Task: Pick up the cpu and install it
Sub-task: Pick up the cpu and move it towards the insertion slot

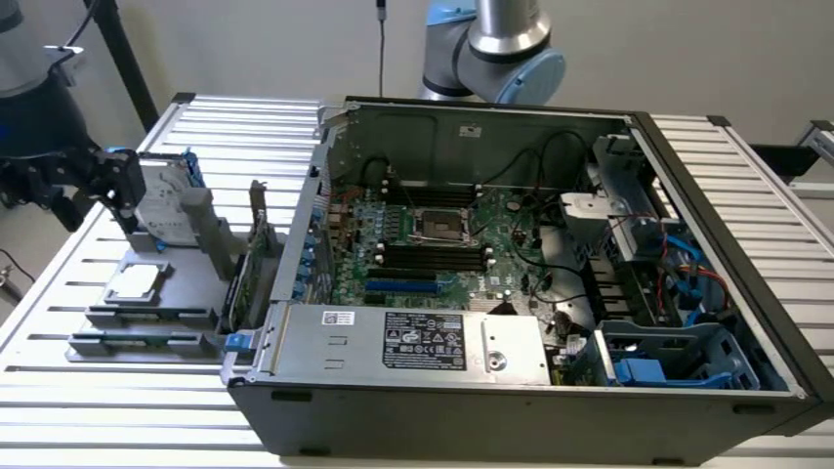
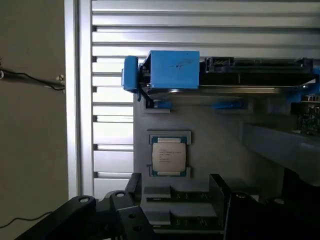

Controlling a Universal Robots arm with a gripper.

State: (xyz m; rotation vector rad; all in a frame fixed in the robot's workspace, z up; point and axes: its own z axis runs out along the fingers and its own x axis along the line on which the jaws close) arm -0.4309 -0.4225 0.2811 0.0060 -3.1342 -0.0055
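The gripper (image 2: 175, 192), spread open and empty, is best centred squarely over the cpu (image 2: 169, 156) near the grey holder's (image 2: 220, 145) edge.

Small flat square silvery cpu (image 1: 135, 283) lies on grey plastic tray (image 1: 189, 289), on slatted metal table (image 1: 78, 389), at exterior view's left of open dark computer case (image 1: 521, 415). Silver blue-railed hard drive (image 1: 159, 200) stands on tray behind cpu.

Pincer (image 2: 176, 200) cut by frame edge, cpu (image 2: 169, 158) lettering too small to read
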